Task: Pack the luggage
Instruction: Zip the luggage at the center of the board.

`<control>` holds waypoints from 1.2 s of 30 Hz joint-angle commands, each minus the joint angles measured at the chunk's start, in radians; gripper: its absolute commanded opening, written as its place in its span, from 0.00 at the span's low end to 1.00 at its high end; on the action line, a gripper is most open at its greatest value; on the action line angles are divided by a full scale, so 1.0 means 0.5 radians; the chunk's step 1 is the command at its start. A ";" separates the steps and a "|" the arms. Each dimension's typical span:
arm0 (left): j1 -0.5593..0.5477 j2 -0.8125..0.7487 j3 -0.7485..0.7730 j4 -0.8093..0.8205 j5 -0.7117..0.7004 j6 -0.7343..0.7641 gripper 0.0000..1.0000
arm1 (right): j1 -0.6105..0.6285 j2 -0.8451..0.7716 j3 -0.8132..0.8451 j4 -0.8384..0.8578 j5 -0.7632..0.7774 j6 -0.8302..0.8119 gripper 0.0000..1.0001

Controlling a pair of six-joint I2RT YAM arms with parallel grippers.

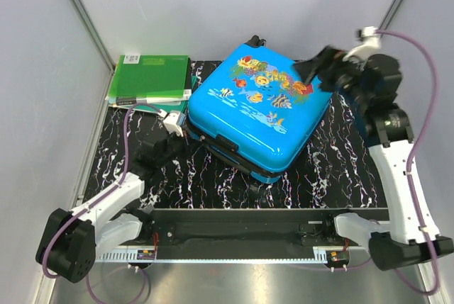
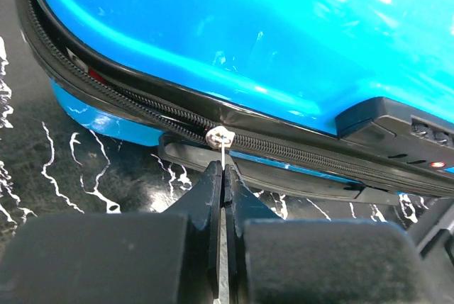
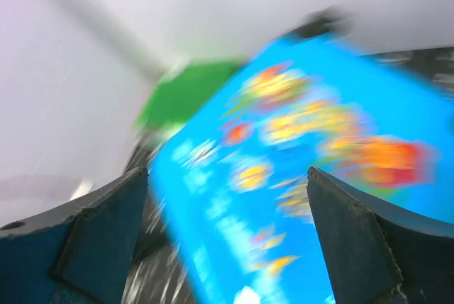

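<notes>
The blue luggage (image 1: 259, 105) with a fish print lies closed and flat in the middle of the black marbled table (image 1: 333, 162). My left gripper (image 1: 170, 142) is at its near-left edge, shut on the thin silver zipper pull (image 2: 223, 154) that hangs from the slider (image 2: 218, 136) on the black zipper track. My right gripper (image 1: 316, 69) is open and empty above the luggage's far-right corner. The right wrist view is blurred and shows the printed lid (image 3: 298, 176) between wide-apart fingers (image 3: 106, 226).
Green folders (image 1: 150, 79) are stacked at the table's back left, close to the luggage's left corner. The luggage's black side handle (image 2: 284, 176) and a lock (image 2: 418, 130) lie along the near side. Grey walls stand on three sides.
</notes>
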 commanded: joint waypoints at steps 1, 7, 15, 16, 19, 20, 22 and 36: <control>-0.006 -0.004 0.143 -0.015 0.133 -0.059 0.00 | 0.555 0.058 -0.155 0.071 -0.235 -0.238 0.97; 0.037 -0.007 0.198 -0.200 0.078 -0.022 0.00 | 1.427 0.251 -0.225 0.067 -0.094 -0.521 0.96; 0.249 -0.007 0.112 -0.093 0.293 -0.139 0.00 | 1.958 0.726 -0.213 0.006 0.072 -0.840 0.95; 0.255 -0.001 0.115 -0.089 0.311 -0.136 0.00 | 1.980 0.757 -0.207 0.003 0.094 -0.864 0.95; 0.270 0.035 0.131 -0.053 0.388 -0.142 0.00 | 2.050 0.871 -0.195 -0.003 0.204 -0.987 0.95; 0.274 0.045 0.137 -0.046 0.406 -0.148 0.00 | 2.054 0.941 -0.186 -0.027 0.235 -1.021 0.95; 0.289 0.069 0.143 -0.034 0.434 -0.154 0.00 | 2.087 1.018 -0.146 -0.073 0.406 -1.046 0.95; 0.338 0.134 0.122 0.027 0.508 -0.166 0.00 | 2.268 1.331 -0.241 0.061 1.508 -1.040 0.94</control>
